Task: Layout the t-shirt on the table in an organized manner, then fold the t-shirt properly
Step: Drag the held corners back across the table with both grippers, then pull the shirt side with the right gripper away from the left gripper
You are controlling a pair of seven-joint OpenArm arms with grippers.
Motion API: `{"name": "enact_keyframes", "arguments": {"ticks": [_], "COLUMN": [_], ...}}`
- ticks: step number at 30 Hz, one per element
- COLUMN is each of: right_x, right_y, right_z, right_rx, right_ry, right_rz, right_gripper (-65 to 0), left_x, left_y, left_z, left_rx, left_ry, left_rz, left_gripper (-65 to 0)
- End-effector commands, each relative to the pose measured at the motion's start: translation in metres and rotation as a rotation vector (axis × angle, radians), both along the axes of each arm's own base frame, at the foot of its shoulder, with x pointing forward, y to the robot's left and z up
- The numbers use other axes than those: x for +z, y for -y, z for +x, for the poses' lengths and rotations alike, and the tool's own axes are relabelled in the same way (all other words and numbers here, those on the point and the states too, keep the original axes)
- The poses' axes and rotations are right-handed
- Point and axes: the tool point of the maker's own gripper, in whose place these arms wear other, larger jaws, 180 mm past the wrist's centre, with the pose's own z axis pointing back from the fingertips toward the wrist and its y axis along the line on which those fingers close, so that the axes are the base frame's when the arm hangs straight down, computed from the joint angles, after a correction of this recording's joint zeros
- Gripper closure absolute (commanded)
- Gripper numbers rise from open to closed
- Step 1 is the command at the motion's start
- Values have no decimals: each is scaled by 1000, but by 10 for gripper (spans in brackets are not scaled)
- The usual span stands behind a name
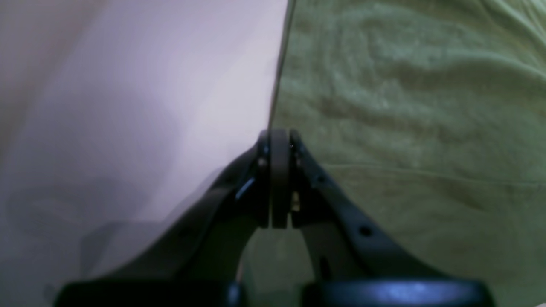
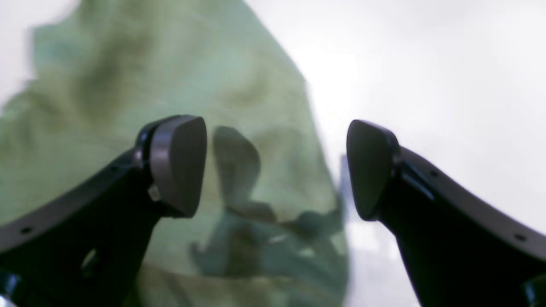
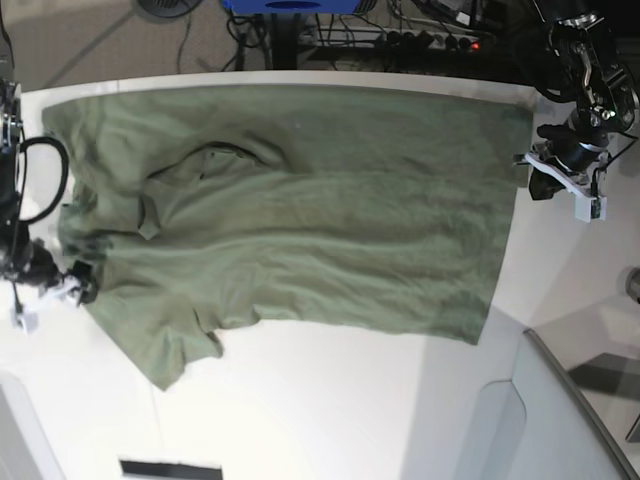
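The right gripper (image 2: 275, 168) has its jaws wide apart, with nothing between them, and it hangs just over a sleeve corner of the t-shirt (image 2: 179, 76). The left gripper (image 1: 279, 179) has its 2 jaws pressed tight together. It sits right at the straight edge of the shirt, but I cannot tell if a bit of cloth is pinched in there. In the base view the right gripper (image 3: 72, 290) is at the sleeve side of the shirt and the left gripper (image 3: 560, 175) is at the bottom hem side. The t-shirt (image 3: 320, 220) lies spread out on the white table (image 3: 330, 400), mostly flat, but it is bumpy near the neck hole and the lower sleeve is crooked. What could go wrong? If the left gripper pulls while the right one holds nothing, the whole shirt may slide across the table and bunch up. If the right gripper shuts on 2 layers, or only on the thin edge, the sleeve may slip out or fold the wrong way. The far hem lies close to the table's back edge, so a hard tug could drag cloth off the table. A grey panel (image 3: 560, 410) stands at one corner of the table, well apart from the shirt. Cables and a power strip (image 3: 420, 35) lie beyond the table. Nothing sits on the shirt.
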Motion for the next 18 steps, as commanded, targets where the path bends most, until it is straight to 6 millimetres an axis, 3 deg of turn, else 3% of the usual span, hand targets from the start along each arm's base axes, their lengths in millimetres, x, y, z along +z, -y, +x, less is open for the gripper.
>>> {"name": "enact_keyframes", "arguments": {"ticks": [1, 8, 10, 13, 18], "right_x": [18, -1, -5, -5, 4], "right_y": [7, 9, 8, 6, 6], "right_z": [18, 0, -4, -4, 4], "right_rx": [-15, -36, -34, -32, -22], "right_ry": [74, 32, 23, 20, 52], "right_rz": [-6, -5, -2, 0, 0], "right_gripper": [-447, -407, -296, -12, 0], "left_x": [10, 8, 8, 8, 8], "left_y": [-6, -5, -4, -3, -4], "left_z": [4, 1, 2, 3, 3], "left_rx": [0, 1, 0, -3, 0], "left_ry": [37, 29, 32, 32, 33], "left_rz": [15, 13, 11, 9, 9], "left_gripper": [0, 0, 0, 0, 0]}}
